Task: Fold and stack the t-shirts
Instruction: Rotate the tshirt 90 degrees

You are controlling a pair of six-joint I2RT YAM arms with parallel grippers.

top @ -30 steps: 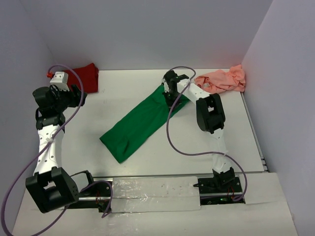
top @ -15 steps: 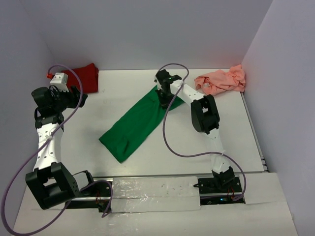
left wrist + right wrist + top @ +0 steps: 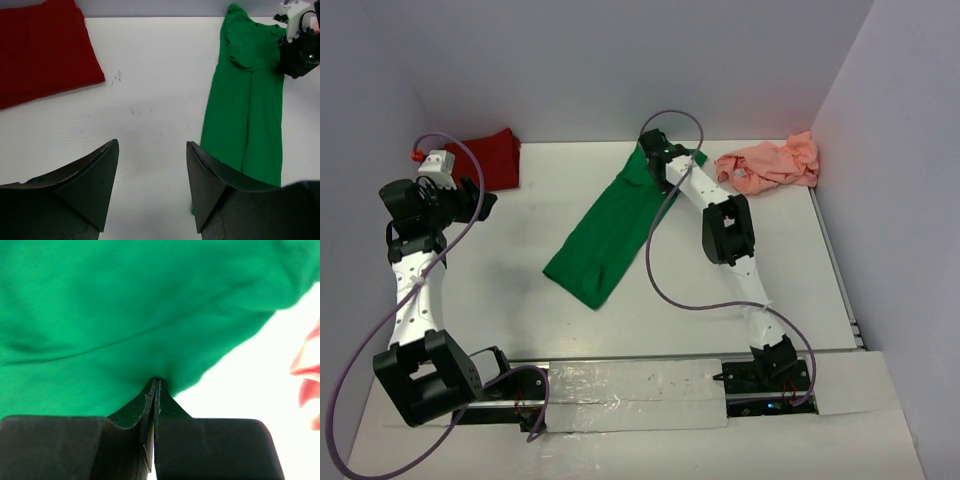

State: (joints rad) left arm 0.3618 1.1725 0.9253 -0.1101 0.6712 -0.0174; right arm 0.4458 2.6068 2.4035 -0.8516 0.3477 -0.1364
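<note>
Overhead view: we see the green t-shirt (image 3: 610, 230), a long narrow strip, lying diagonally on the table (image 3: 520, 290), its far end at the right gripper (image 3: 656, 158). The dark red t-shirt (image 3: 492, 158) lies flat in the far left corner, the salmon pink t-shirt (image 3: 770, 163) crumpled in the far right. The left gripper (image 3: 478, 200) hovers near the dark red t-shirt. Left wrist view: we find its jaws apart and empty above bare table, between the dark red t-shirt and the green t-shirt. Right wrist view: we see the fingers (image 3: 132, 412) pressed together, pinching a fold of green cloth.
</note>
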